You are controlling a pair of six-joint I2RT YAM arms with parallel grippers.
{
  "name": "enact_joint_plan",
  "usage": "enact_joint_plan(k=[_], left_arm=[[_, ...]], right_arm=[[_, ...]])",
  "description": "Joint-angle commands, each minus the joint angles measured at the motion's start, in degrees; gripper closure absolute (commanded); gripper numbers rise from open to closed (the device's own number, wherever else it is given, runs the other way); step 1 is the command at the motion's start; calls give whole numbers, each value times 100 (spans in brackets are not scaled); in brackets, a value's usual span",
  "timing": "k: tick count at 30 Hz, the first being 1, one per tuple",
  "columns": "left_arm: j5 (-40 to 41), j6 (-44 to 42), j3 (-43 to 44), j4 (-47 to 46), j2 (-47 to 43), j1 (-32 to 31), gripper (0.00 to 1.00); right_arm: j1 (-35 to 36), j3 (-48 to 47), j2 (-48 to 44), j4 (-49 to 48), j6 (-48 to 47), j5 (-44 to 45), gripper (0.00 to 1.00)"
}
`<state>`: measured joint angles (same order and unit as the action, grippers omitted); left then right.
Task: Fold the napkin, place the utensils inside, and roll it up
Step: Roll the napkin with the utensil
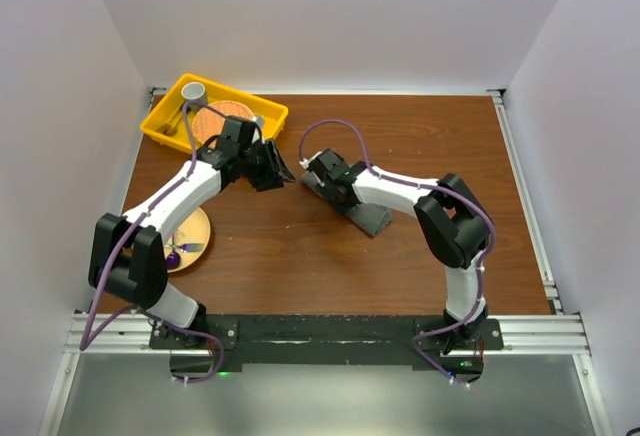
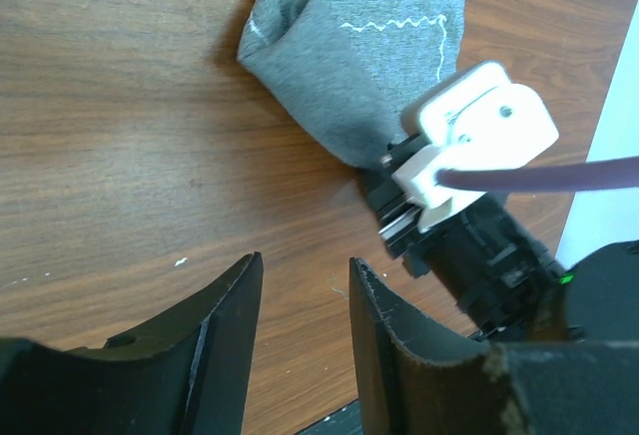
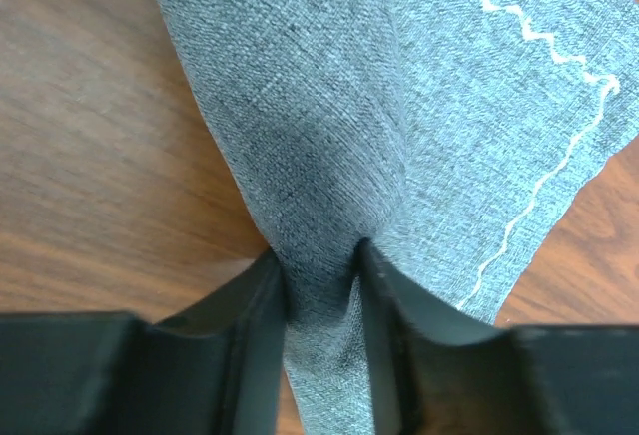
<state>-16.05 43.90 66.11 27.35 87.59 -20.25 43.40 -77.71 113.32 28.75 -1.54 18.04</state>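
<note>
The right tool [image 3: 318,265] pinches a ridge of the grey-green stitched cloth napkin [image 3: 329,106]; I'd lift gently and fold flat. The left tool [image 2: 305,275], at its ten o'clock, hangs half-open and empty.

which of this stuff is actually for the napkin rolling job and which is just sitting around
For the job: grey-green cloth napkin, pinched in the right gripper; small purple utensils on the tan round plate.
Lying about: yellow plastic bin, orange plate and grey cup inside it.

Bright, even overhead light, soft shadows on the bench [image 1: 300,246], faint sheen on wood, napkin [image 3: 329,106] weave crisp, right claw fingers [image 3: 250,355] dark, slightly blurred
</note>
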Motion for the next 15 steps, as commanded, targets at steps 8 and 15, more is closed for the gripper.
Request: enact_joint_plan(k=[8,15], left_arm=[[-732,-66,306,-582,364,100,55],[-1548,48,342,-1195,960,83,57]], right_arm=[[-735,-701,349,894,505,-3423,85],[-1491,-543,699,886,980,-5474,87]])
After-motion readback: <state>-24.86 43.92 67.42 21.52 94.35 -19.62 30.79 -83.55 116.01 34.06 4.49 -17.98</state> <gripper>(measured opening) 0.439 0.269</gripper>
